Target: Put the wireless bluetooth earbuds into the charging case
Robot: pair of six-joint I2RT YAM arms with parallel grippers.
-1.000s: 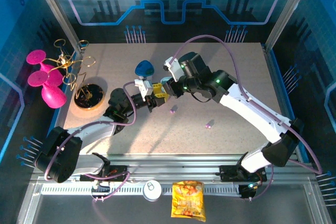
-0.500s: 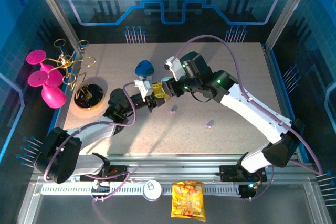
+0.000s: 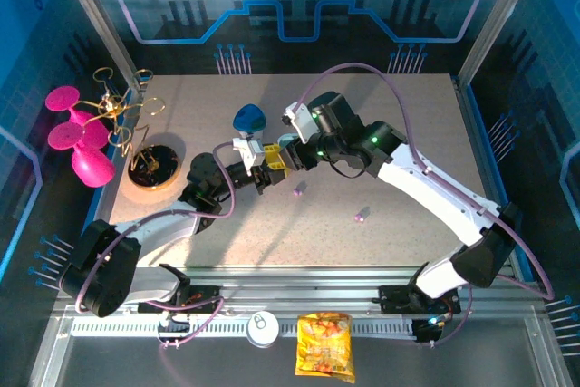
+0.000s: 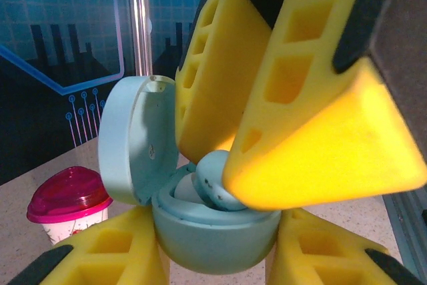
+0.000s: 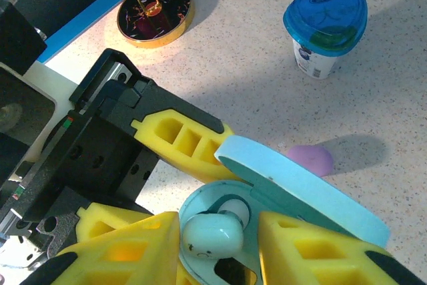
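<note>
Pale blue plastic forms the charging case (image 4: 213, 231), which stands with its mouth upward between the two lower yellow fingers of the left gripper (image 4: 213, 258). That claw is clenched on the case body. The lid is hinged open and leans back to the left in the left wrist view. In the right wrist view its long axis runs on a diagonal from upper left to lower right.

One light blue earbud (image 5: 212, 235) sits in the mouth of the case, with its long axis lying across from one right-hand finger towards the other. The right gripper (image 5: 217, 248) straddles it from above with the jaws parted. One yellow finger (image 5: 133, 248) lies close against the bud, and a gap shows on the other side.

A lilac earbud (image 5: 310, 159) lies on the speckled table (image 3: 408, 115) just beyond the open lid. In the top view a second lilac earbud (image 3: 360, 217) lies well apart, nearer the right arm.

A blue-lidded cup (image 5: 325, 18) stands upright beyond the case. A magenta-lidded cup (image 4: 67, 195) stands upright in the left wrist view.
</note>
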